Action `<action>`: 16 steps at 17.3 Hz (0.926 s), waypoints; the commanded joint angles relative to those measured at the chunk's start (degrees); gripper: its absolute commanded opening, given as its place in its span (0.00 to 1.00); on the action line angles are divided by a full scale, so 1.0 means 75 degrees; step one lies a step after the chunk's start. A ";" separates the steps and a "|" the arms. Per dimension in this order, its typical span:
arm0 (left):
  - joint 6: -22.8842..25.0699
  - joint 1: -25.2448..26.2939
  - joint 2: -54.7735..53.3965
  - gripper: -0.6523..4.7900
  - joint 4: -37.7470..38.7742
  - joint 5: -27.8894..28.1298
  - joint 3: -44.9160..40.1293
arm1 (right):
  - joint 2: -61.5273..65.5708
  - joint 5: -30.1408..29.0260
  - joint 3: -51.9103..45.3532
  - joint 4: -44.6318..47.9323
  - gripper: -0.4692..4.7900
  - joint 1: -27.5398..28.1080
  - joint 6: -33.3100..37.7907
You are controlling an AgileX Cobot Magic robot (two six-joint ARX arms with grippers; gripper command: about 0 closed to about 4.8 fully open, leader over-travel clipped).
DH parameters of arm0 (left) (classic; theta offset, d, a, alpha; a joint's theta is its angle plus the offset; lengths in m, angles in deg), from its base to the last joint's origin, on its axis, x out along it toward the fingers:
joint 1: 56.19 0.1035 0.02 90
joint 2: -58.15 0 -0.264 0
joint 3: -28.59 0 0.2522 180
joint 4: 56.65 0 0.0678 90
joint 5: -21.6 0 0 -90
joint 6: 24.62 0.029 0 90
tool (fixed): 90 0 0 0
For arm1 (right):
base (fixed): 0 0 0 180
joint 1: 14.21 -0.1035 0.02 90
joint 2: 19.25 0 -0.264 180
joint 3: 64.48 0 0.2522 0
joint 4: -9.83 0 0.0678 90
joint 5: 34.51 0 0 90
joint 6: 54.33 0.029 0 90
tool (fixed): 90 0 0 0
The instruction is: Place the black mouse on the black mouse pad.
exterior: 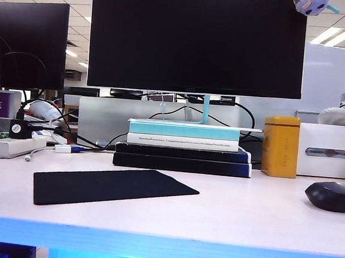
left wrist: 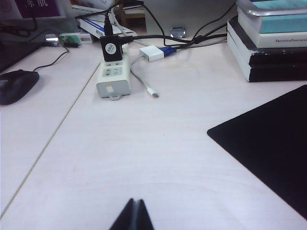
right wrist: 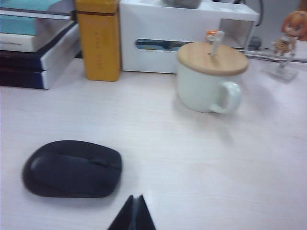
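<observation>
Black on pale bench: the black mouse [right wrist: 72, 168] lies untouched, well right of the black mouse pad [exterior: 108, 185]. Nothing is begun (we judge). Right gripper [right wrist: 133, 213] and left gripper [left wrist: 133, 215], jaws closed and empty, hover; next, ours must open over the mouse.

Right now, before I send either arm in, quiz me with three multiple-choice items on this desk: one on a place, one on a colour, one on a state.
1. Where is the black mouse?
A. on the black mouse pad
B. on bare desk, right of the pad
C. on the books

2. What colour is the tin beside the book stack?
A. yellow
B. red
C. green

3. How is the right gripper?
A. open
B. shut, holding nothing
C. shut on the mouse

B: the pad lies bare.
A: both views agree.
B: its tips meet short of the mouse.
</observation>
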 commanded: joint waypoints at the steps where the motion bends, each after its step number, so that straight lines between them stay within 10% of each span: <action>1: -0.0175 -0.0009 0.0015 0.11 0.0076 -0.0003 0.0000 | 0.0006 -0.0082 -0.0067 -0.0015 0.09 -0.0017 0.0020; 16: -0.1897 -0.0003 -0.0513 0.11 -0.0603 0.0705 0.1953 | 0.0012 0.0105 0.2014 -0.0178 0.08 -0.0009 0.1947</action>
